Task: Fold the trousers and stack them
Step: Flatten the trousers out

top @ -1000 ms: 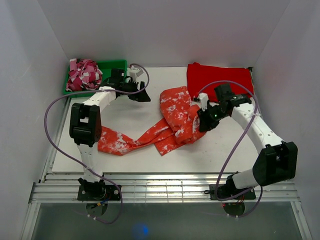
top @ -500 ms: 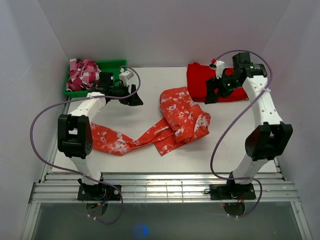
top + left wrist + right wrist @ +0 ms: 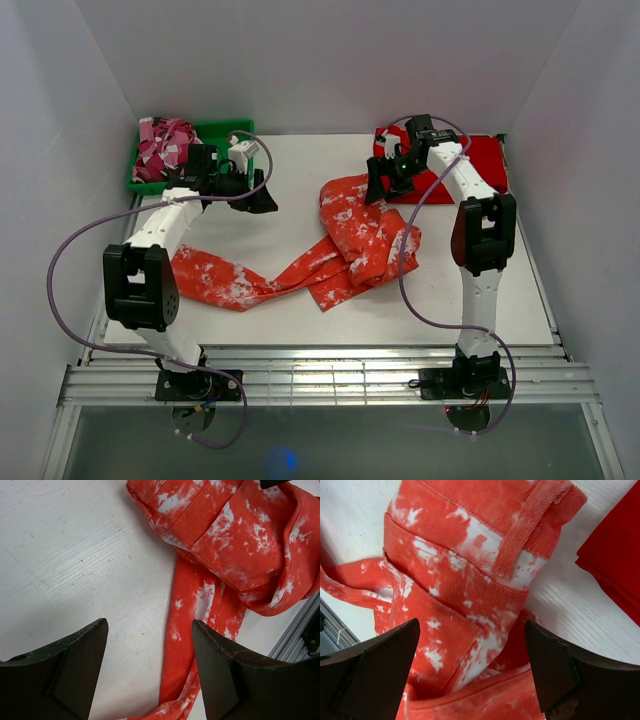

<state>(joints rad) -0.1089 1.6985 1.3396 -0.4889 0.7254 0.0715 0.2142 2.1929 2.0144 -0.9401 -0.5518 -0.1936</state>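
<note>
Behind the left arm (image 3: 135, 290), a hidden end of the trousers (image 3: 352, 232)

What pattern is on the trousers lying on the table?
Orange-red trousers, mottled with white splotches; clearest in the right wrist view.

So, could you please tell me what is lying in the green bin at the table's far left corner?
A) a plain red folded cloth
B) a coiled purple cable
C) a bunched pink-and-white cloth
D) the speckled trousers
C: the bin holds a bunched pink-and-white cloth, while the trousers and the red cloth lie outside it.
</note>
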